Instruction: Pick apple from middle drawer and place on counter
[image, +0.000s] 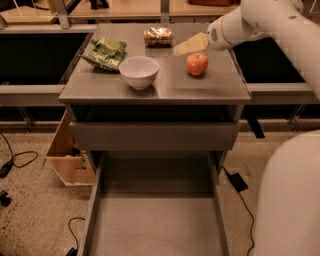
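Claw (190, 45), grip unreadable, hangs just above the apple (197, 64), near the right edge of the counter (170, 90).

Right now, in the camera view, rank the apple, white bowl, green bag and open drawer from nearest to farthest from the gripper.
The gripper hovers over the back right of the counter.
1. Apple: on the counter's right side, just in front of the gripper.
2. White bowl: on the counter, left of centre.
3. Green bag: back left corner.
4. Open drawer: low, at the front.
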